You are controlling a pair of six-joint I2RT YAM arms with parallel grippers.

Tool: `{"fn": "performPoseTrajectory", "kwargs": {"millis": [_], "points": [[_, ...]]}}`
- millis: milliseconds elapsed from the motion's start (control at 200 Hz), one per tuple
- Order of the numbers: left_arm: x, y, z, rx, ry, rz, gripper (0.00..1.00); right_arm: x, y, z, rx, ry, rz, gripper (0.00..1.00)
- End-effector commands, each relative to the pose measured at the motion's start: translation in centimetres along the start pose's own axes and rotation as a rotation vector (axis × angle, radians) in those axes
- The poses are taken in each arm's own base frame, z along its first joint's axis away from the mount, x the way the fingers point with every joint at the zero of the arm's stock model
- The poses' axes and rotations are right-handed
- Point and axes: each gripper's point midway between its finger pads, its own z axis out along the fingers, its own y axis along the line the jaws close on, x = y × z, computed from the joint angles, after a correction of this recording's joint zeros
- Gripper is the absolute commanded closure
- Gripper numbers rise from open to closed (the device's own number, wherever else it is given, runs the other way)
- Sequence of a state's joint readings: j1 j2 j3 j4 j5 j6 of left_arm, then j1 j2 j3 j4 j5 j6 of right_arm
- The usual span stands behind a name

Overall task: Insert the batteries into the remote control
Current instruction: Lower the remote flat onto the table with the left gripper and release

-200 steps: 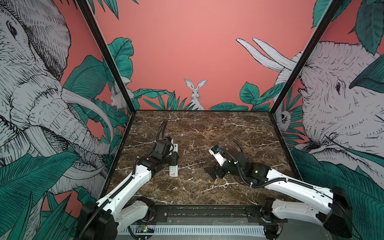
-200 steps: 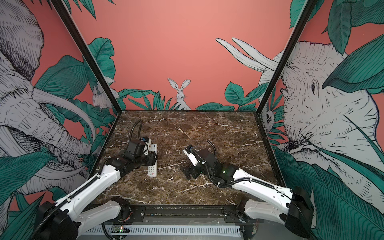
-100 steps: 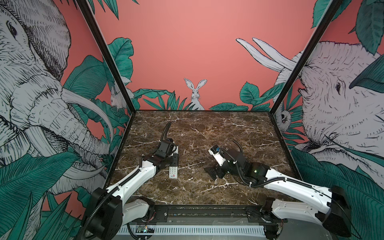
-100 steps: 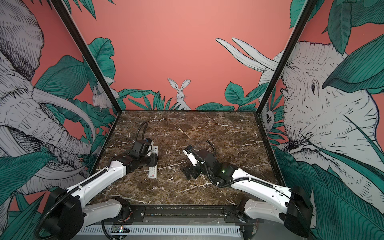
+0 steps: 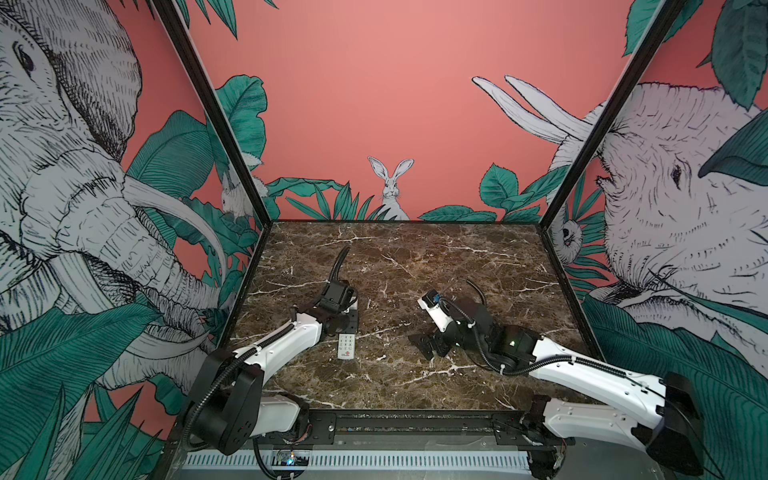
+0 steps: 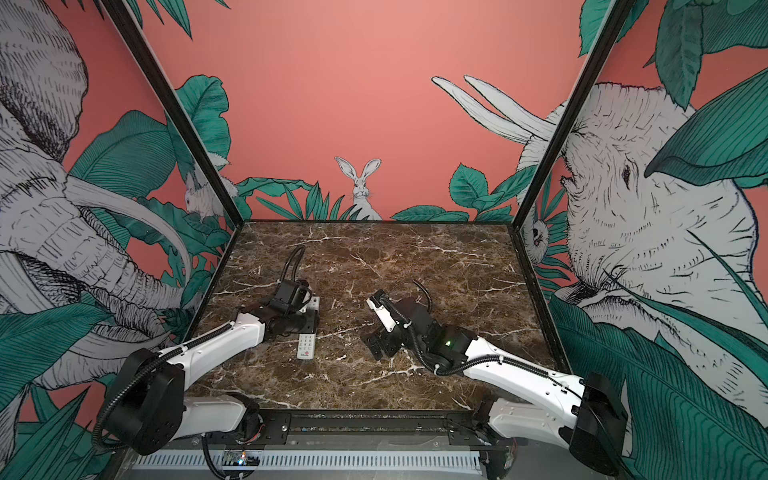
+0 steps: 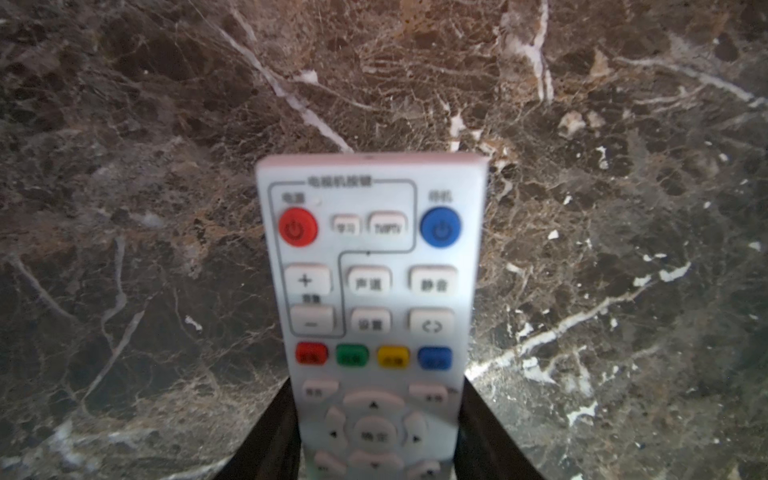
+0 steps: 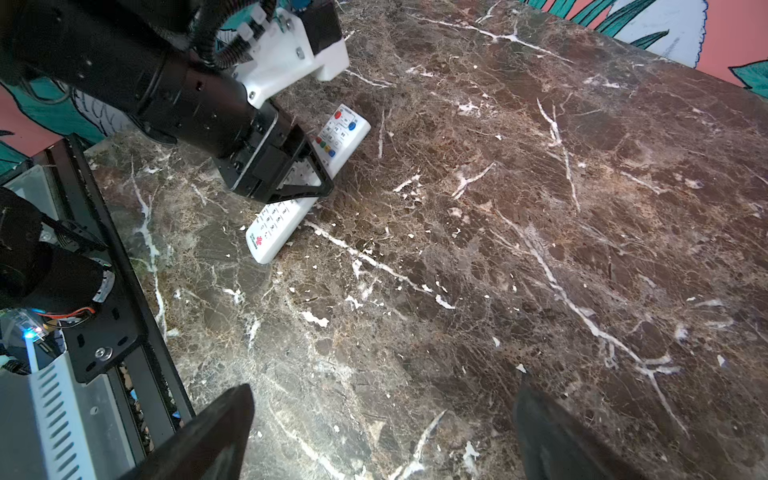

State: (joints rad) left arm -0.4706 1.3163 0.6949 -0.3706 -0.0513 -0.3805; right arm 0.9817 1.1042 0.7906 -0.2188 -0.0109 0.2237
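Pinching the remote control (image 7: pixel 370 291) across its width near mid-length with the left tool (image 8: pixel 291 174), buttons up above the desk (image 5: pixel 415 257), long axis running from logo end on the near side to coloured end farther back, right tool (image 5: pixel 424 347) spread, empty, well apart; batteries unseen.

Both top views sit high and well behind the left gripper (image 5: pixel 347 322) and right gripper (image 5: pixel 430 347). They look down and forward over the brown, white-veined marble tabletop (image 5: pixel 415 257) toward the salmon-pink painted back wall (image 5: pixel 374 104), and being side by side they share nearly the whole scene. The left wrist camera rides just behind its gripper, very near, facing along the long slim white plastic remote control (image 7: pixel 370 291) between the fingers (the buttons blur). The right wrist camera looks out between its gripper's spread fingers at tabletop ahead. Farther beyond, it catches the left gripper and the remote control, as both top views do.
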Motion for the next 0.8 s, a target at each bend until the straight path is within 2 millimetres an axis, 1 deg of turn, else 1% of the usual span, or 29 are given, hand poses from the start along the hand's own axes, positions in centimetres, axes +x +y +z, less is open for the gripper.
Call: {"fn": "performPoseTrajectory", "kwargs": {"millis": [0, 385, 545, 795], "points": [[-0.7, 0.2, 0.2, -0.019, -0.025, 0.002, 0.83, -0.5, -0.3, -0.3, 0.010, -0.037, 0.014, 0.00], [-0.6, 0.7, 1.7, -0.053, -0.008, -0.014, 0.82, -0.1, -0.4, 0.1, 0.009, -0.034, 0.029, 0.01], [-0.4, 0.8, 2.5, -0.062, 0.006, -0.022, 0.82, -0.1, -0.4, 0.0, 0.009, -0.039, 0.032, 0.01], [-0.1, 1.0, 3.1, -0.076, 0.021, -0.029, 0.81, 0.1, -0.5, -0.1, 0.014, -0.042, 0.035, 0.01]]}}
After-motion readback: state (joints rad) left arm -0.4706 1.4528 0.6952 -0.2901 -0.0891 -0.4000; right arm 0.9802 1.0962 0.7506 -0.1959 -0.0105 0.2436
